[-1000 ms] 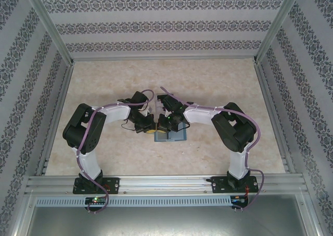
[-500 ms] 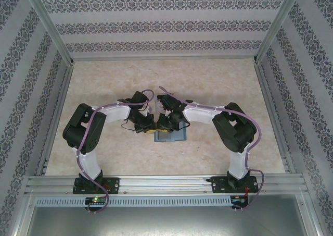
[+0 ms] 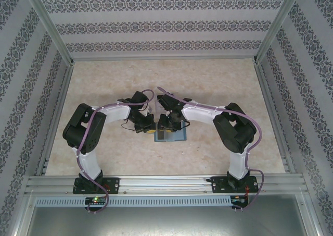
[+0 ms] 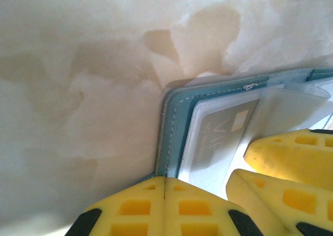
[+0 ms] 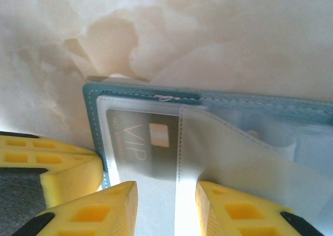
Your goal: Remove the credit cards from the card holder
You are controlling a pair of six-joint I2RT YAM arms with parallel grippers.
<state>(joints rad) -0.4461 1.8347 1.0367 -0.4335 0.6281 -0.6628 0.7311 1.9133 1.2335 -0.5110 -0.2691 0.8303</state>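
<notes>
Left jaws shut tight, tips against holder [image 5: 218,98] left edge. Right jaws partly open, straddling clear sleeve [image 5: 234,152] beside grey VIP card [image 5: 132,142], card sitting in pocket. Holder open flat on beige marbled table [image 3: 223,79], patterned walls [image 3: 166,25] all round.

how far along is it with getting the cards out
Done: the card holder lies open. In hand: left gripper shut at its edge, right gripper open over the clear sleeve. Left: the VIP card sits in its pocket, not yet pulled.
</notes>
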